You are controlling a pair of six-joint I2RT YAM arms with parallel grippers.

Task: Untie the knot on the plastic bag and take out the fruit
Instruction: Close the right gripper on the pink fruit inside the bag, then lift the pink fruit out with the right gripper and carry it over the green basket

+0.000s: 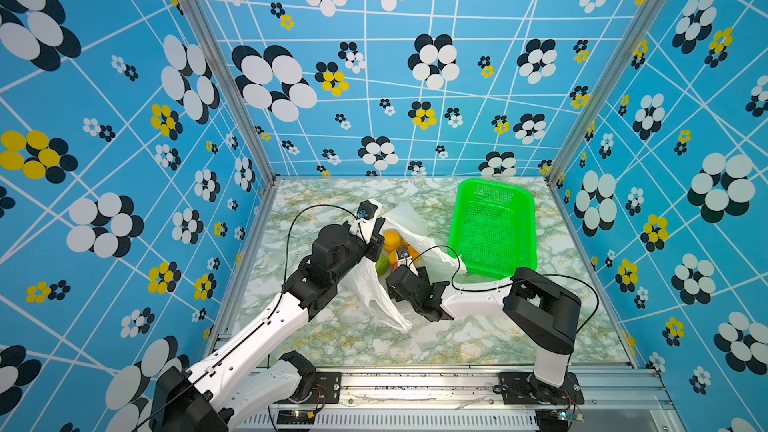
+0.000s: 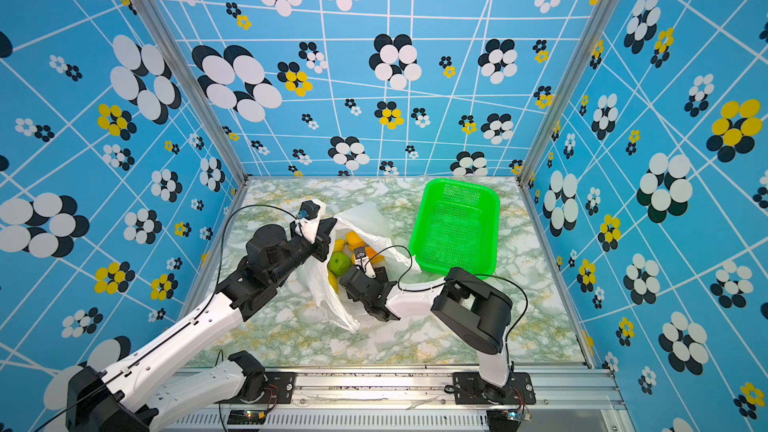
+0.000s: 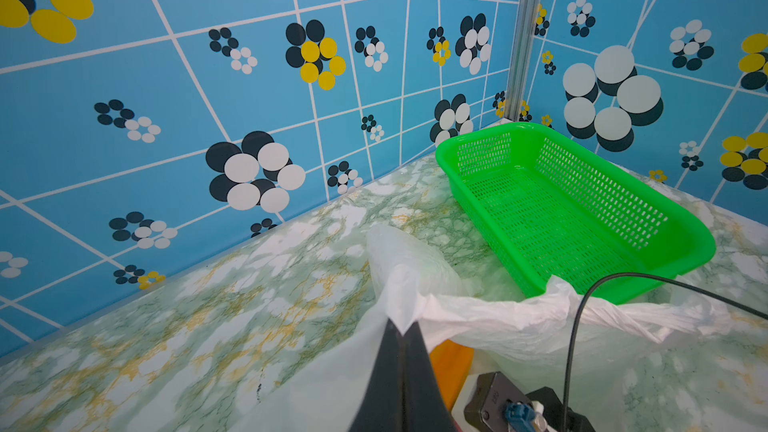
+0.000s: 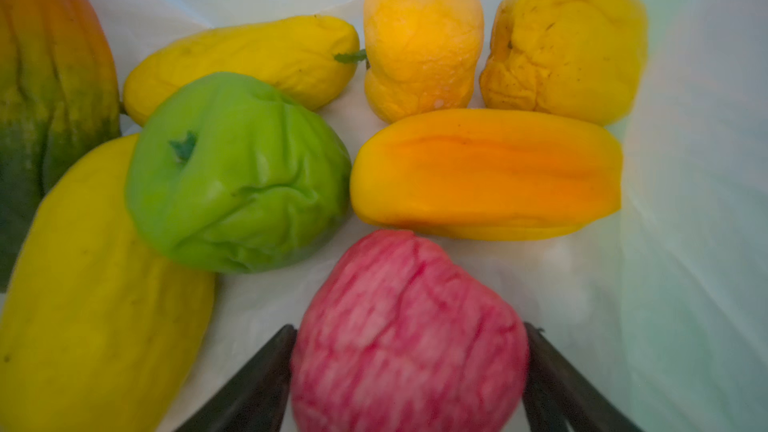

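Fruit point(image 1: 390, 239) in yellow, orange, green and red-pink, soft and wrinkled, lies inside the thin, crinkly, translucent white plastic bag point(image 1: 374, 297). The bag sits at the middle of the green-and-white marble-patterned worktop point(image 1: 332, 338) in both top views with its mouth spread open. The left end effector point(image 3: 400, 332) is clenched on the bag's rim. In the left wrist view its two black fingers meet at a point with a taut fold of white film pinched between them, and in a top view it stands at the upper left edge of the mouth. The right end effector point(image 4: 409, 328) reaches from the lower right into the mouth, among the fruit. In the right wrist view its dark fingers point(image 4: 266, 371) stand wide apart at the bottom of the frame, one at each flank of a round red-pink streaked fruit point(image 4: 407, 367). They lie against or just beside its sides, and whether they press it I cannot tell. Just above that fruit lies an orange oblong fruit point(image 4: 486, 172), and to its left a green round fruit point(image 4: 237, 176) with a small stem overlaps the end of a large yellow oblong fruit point(image 4: 95, 297). Along the top of the frame sit a slim yellow fruit point(image 4: 245, 60), a pale orange lumpy fruit point(image 4: 422, 43) and a yellow lumpy fruit point(image 4: 565, 43). An orange-to-green fruit point(image 4: 45, 76) fills the left edge. A bright green plastic mesh basket point(image 1: 494, 234) stands at the upper right of the worktop, just beside the bag, whose edge reaches its near left corner.
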